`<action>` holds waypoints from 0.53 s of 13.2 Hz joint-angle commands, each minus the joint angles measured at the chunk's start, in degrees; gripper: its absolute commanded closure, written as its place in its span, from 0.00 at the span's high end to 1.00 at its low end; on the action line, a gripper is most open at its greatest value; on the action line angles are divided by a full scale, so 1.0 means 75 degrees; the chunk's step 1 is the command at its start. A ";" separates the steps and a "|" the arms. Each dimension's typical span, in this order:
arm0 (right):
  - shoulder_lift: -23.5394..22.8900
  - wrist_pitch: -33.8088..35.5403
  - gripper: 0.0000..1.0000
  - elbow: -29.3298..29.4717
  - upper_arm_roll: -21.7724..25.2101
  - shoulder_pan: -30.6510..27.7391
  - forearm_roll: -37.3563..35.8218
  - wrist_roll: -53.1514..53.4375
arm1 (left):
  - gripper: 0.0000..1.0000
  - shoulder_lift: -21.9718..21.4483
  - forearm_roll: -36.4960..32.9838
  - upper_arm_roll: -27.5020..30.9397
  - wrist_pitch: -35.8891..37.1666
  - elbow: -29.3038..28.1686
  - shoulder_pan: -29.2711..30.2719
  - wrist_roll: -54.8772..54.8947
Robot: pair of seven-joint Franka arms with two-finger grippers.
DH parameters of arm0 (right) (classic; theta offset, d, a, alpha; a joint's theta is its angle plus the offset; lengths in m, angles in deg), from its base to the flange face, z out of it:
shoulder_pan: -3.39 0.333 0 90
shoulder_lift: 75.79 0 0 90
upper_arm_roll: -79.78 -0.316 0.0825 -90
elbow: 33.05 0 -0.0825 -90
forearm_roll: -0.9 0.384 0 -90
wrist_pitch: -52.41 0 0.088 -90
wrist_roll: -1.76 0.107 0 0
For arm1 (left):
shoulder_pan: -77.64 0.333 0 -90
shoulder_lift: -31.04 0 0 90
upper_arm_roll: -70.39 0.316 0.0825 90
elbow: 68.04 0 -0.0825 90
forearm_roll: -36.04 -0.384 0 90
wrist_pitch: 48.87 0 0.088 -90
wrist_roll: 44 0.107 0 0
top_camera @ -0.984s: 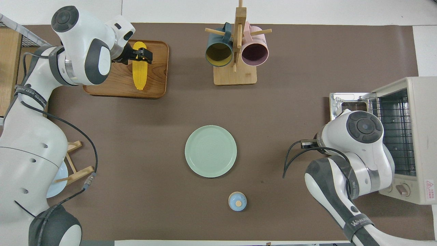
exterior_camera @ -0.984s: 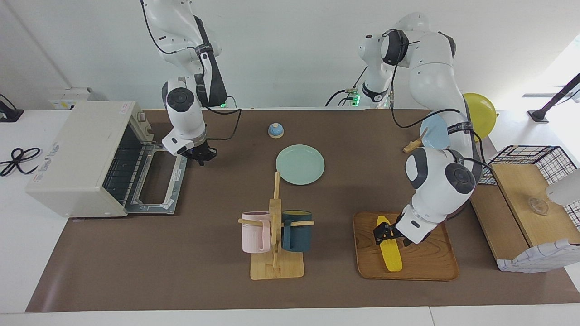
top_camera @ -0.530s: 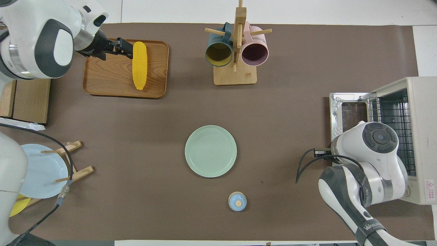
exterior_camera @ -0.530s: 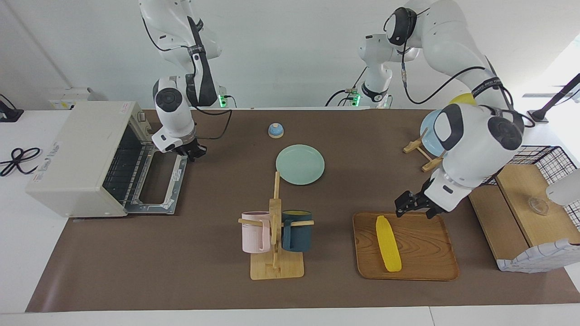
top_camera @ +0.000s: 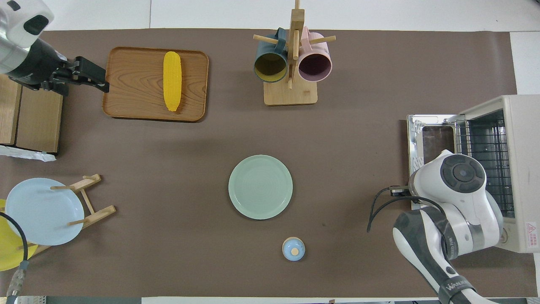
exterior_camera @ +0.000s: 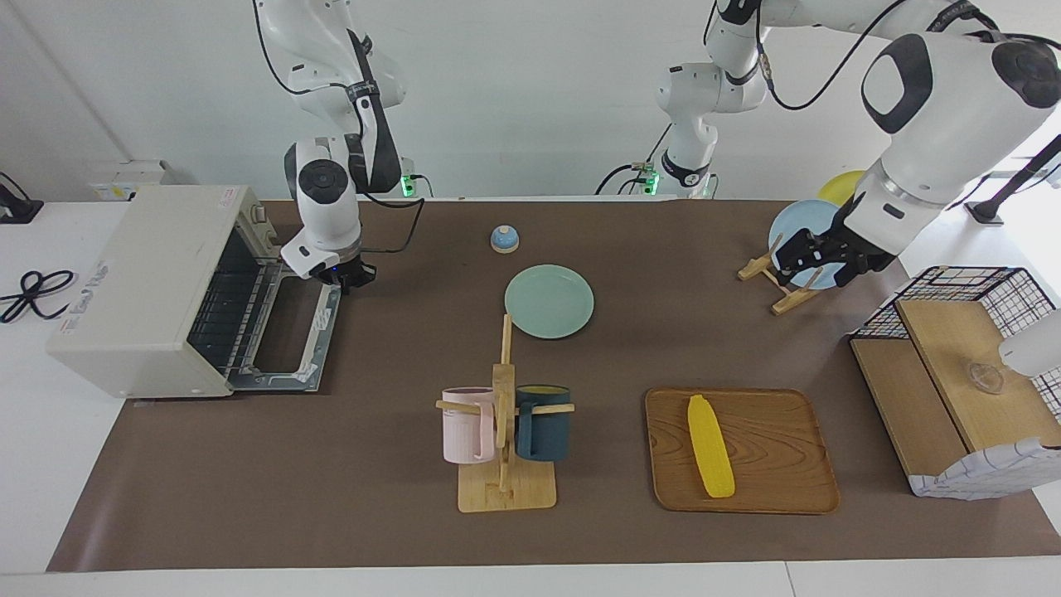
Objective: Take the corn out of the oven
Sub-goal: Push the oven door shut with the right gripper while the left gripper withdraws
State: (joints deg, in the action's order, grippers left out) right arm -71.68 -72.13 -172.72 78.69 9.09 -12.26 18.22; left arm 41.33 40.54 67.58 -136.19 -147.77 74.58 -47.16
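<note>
The yellow corn [exterior_camera: 710, 446] [top_camera: 172, 81] lies flat on a wooden tray [exterior_camera: 771, 464] [top_camera: 130, 88], with nothing touching it. The cream-white oven [exterior_camera: 141, 290] [top_camera: 521, 169] stands at the right arm's end of the table. Its door [exterior_camera: 290, 336] [top_camera: 430, 137] is dropped open and the wire rack inside is bare. My left gripper [exterior_camera: 816, 261] [top_camera: 90, 76] hangs open and empty high in the air, off the tray toward the left arm's end. My right gripper [exterior_camera: 348, 278] is shut and empty, just over the open door's handle edge. The overhead view hides it under its own wrist.
A green plate [exterior_camera: 549, 301] [top_camera: 260, 186] sits mid-table, with a small blue bell [exterior_camera: 504, 239] [top_camera: 293, 248] nearer the robots. A mug rack [exterior_camera: 504, 431] [top_camera: 291, 63] stands beside the tray. A blue plate [exterior_camera: 797, 222] [top_camera: 42, 211] on its stand and a wooden box [exterior_camera: 961, 373] [top_camera: 29, 122] stand at the left arm's end.
My left gripper has risen from around the corn and swung off the tray toward the left arm's end; the corn stays put. The right gripper has shifted slightly toward the oven door.
</note>
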 commanded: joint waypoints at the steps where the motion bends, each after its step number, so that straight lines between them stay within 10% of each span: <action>1: -0.0125 0.1167 0.00 0.1357 0.0157 -0.0292 -0.0706 -0.0330 | 1.00 -0.1439 -0.0201 -0.0025 -0.0124 -0.1741 0.0010 -0.0023; 7: 0.0212 0.2740 0.00 0.2603 0.0286 -0.0618 -0.0694 -0.1969 | 1.00 -0.2215 -0.0201 -0.0036 -0.0357 -0.2857 -0.0072 -0.0035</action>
State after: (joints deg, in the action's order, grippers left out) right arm -71.55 -53.20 -154.19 80.83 6.72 -16.34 7.52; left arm 26.87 40.08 67.30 -136.40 -165.57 74.50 -47.16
